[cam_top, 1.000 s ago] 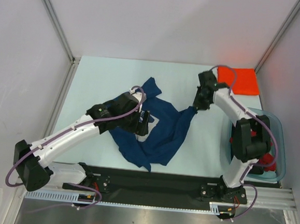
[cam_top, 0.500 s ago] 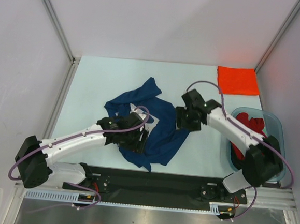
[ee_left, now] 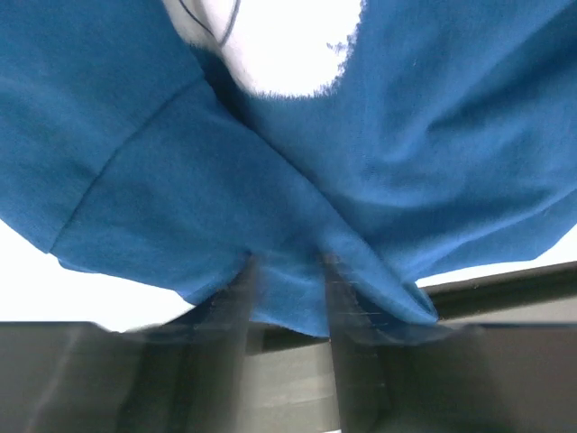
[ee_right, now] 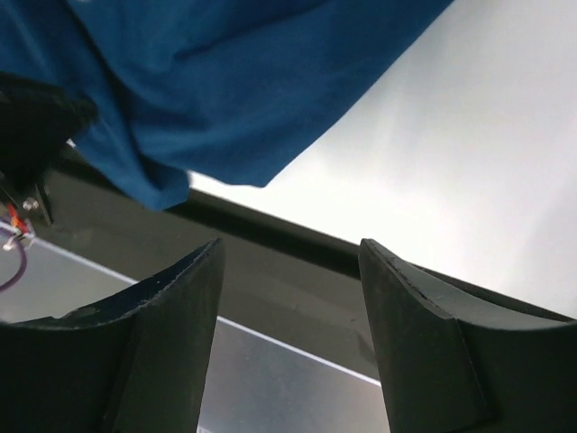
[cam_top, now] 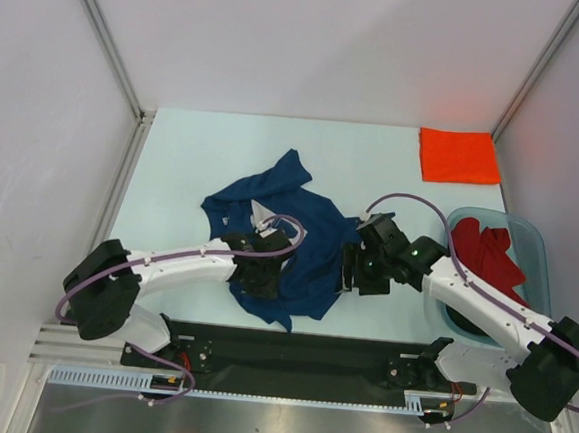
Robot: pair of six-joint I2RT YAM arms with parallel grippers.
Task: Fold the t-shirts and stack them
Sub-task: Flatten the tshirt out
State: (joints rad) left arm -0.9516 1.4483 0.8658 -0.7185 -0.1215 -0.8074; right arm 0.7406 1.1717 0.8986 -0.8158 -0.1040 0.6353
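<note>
At the near hem of the navy t-shirt [cam_top: 317, 249], the left gripper [ee_left: 288, 269] is narrowing around a fold, not yet clenched. The shirt lies rumpled on the surface [cam_top: 194, 149]. Just right of it, the right gripper [ee_right: 290, 271] has released its corner and stands empty, so flattening likely restarts from the hem.

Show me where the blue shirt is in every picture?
Top external: the navy blue t-shirt lies crumpled in the middle of the picture.
Left wrist: it fills the upper two thirds.
Right wrist: it comes in at the top left.
Shared landmark: the black strip just below the shirt, seen in all three views.
</note>
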